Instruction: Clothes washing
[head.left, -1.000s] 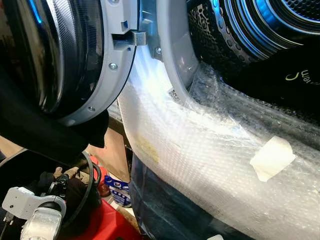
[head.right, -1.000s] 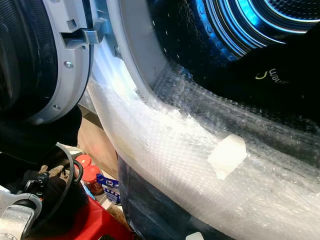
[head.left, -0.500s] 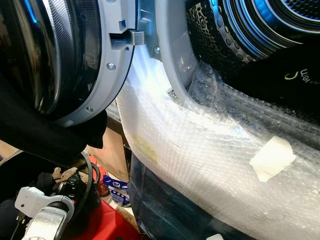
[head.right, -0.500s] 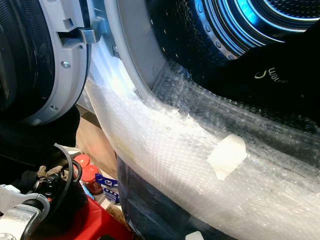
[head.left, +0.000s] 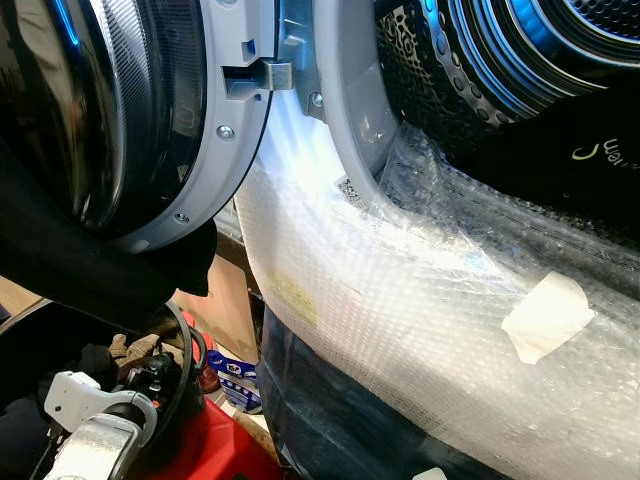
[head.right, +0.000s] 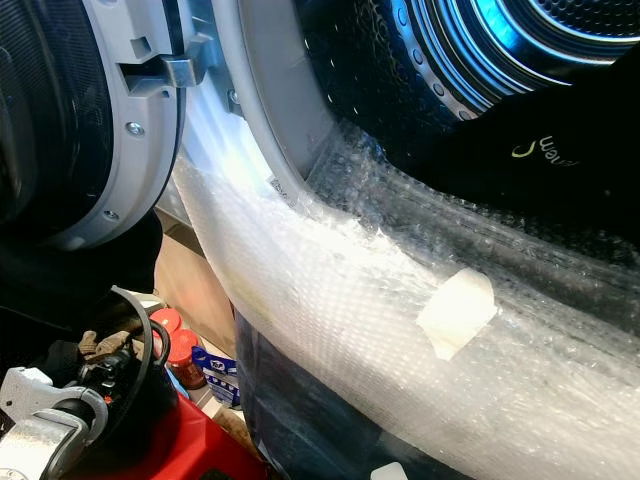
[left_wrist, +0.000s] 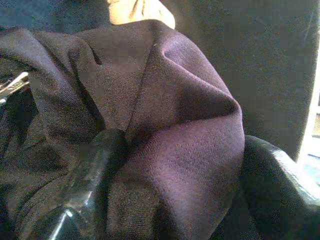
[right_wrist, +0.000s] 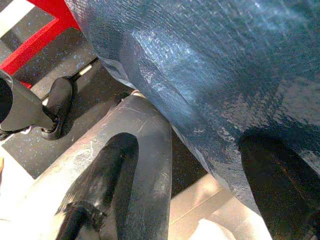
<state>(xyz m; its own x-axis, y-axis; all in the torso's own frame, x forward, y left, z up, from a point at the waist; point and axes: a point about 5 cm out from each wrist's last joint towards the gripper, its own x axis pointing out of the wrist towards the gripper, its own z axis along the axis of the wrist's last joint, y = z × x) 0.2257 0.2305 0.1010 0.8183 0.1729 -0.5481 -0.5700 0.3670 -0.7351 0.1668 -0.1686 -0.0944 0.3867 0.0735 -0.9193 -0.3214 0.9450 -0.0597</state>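
Note:
The washing machine's round door (head.left: 130, 110) stands open on the left. The blue-lit drum (head.left: 540, 50) is at the upper right, with a black garment (head.left: 590, 150) bearing pale lettering lying in its mouth. Another dark garment (head.left: 90, 270) drapes below the door, down toward my left arm (head.left: 100, 430) at the bottom left. In the left wrist view my left gripper (left_wrist: 185, 165) is open around a fold of dark purple-black cloth (left_wrist: 175, 100). My right gripper (right_wrist: 200, 170) hangs low and open beside a blue tarp (right_wrist: 210, 65), with nothing between its fingers.
Bubble wrap (head.left: 400, 300) with a patch of pale tape (head.left: 545, 317) covers the machine's front. Below the door sit a red object (head.left: 215, 450), red-capped bottles (head.right: 175, 340), a blue-white packet (head.left: 238, 380) and a cardboard box (head.left: 225, 300).
My left arm has shifted a little to the right at the bottom left. The machine and the garment in the drum hold still.

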